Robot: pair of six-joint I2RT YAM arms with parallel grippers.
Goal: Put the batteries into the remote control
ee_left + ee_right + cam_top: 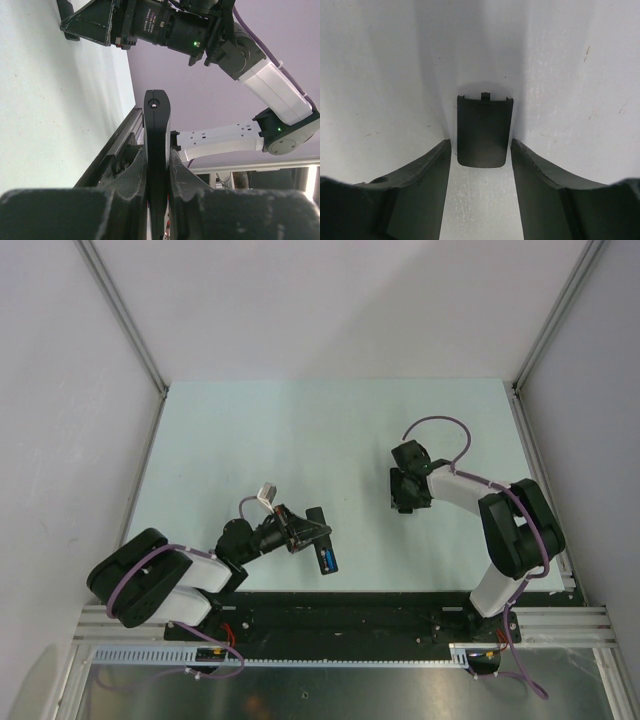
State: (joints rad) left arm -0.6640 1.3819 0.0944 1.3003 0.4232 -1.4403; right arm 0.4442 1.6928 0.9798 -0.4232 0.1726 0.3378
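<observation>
My left gripper (303,531) is shut on the remote control (318,516), a slim black bar held off the table near the front edge. One bright blue battery (327,561) shows in its open compartment; a darker battery shows beside it. In the left wrist view the remote (156,130) stands edge-on, clamped between the fingers (125,185). My right gripper (403,500) points down at the table, open. In the right wrist view a flat black battery cover (484,131) lies on the table between its spread fingertips (435,160), touching neither.
A black metal rail (400,605) runs along the table's near edge under both arm bases. White walls with aluminium posts (120,315) enclose the pale green table (300,430) on three sides. The right arm (260,80) shows in the left wrist view.
</observation>
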